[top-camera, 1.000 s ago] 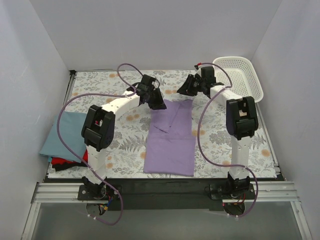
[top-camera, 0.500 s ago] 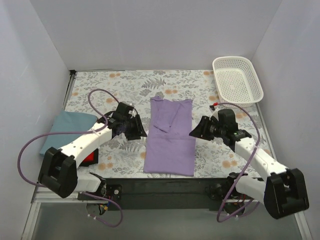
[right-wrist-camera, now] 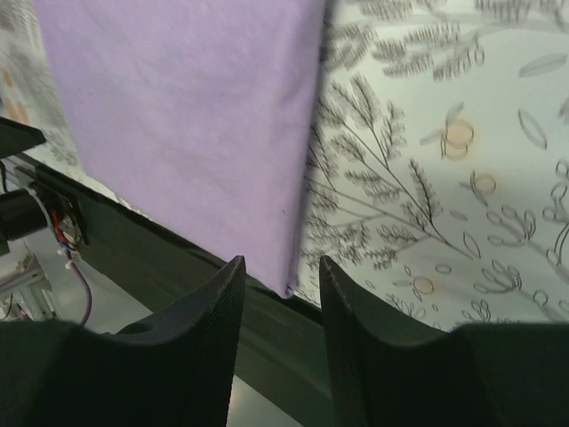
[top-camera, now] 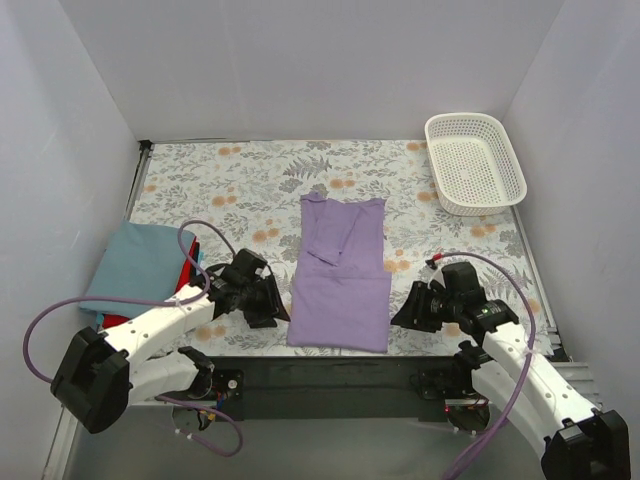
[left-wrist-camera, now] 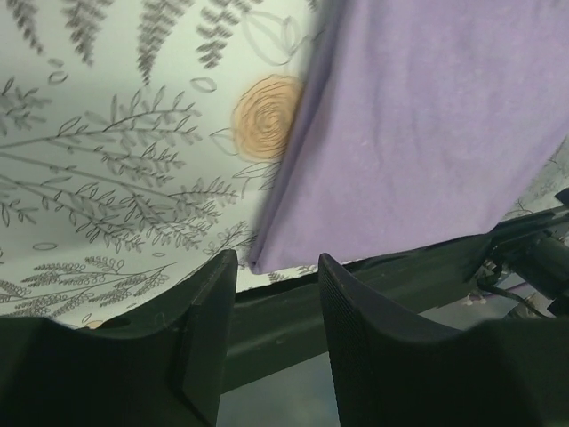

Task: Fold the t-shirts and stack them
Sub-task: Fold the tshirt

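A lilac-purple t-shirt (top-camera: 340,272) lies folded lengthwise into a long strip in the middle of the floral table cover. My left gripper (top-camera: 275,313) is open and empty, low beside the strip's near left corner (left-wrist-camera: 256,264), which shows between its fingertips. My right gripper (top-camera: 397,318) is open and empty beside the near right corner (right-wrist-camera: 289,289). A stack of folded shirts sits at the left edge: dusty blue-grey (top-camera: 135,264) on top, red (top-camera: 118,321) and black under it.
A white mesh basket (top-camera: 474,160) stands at the back right. The black front rail (top-camera: 330,363) runs just below the shirt's near hem. Purple cables loop from both arms. White walls close in three sides.
Both arms have swung from the shirt's far end back down its sides to its near corners, and now sit low at the table's front edge. The shirt has not moved.
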Available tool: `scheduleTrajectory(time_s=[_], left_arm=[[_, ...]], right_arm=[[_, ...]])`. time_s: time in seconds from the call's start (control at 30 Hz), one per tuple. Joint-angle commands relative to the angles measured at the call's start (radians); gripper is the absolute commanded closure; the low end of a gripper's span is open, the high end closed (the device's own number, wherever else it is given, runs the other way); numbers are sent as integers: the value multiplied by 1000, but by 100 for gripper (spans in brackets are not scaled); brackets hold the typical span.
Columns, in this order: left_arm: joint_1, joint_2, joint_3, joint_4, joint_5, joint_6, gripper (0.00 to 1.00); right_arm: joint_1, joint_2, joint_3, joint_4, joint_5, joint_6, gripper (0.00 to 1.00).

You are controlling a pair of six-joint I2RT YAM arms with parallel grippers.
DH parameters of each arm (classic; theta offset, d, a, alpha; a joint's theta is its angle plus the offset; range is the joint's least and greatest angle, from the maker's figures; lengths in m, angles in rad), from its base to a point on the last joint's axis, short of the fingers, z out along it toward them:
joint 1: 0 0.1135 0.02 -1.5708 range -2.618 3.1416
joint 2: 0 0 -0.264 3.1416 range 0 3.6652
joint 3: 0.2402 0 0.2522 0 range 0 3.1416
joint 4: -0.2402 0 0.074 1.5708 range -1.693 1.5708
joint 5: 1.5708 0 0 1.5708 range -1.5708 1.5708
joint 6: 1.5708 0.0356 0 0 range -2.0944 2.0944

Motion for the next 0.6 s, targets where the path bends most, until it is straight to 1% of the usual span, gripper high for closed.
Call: scheduleTrajectory(time_s=[0.0, 0.3, 0.57], left_arm=[[-13, -65, -61, -7, 0, -110, 59], [-88, -23, -104, 47, 32, -153, 60], [-116, 1, -132, 80, 26, -174, 60]], right_arm=[[42, -26, -57, -67, -18, 35, 54], [153, -29, -132, -9, -9, 135, 54], [196, 11, -157, 66, -3, 169, 54]])
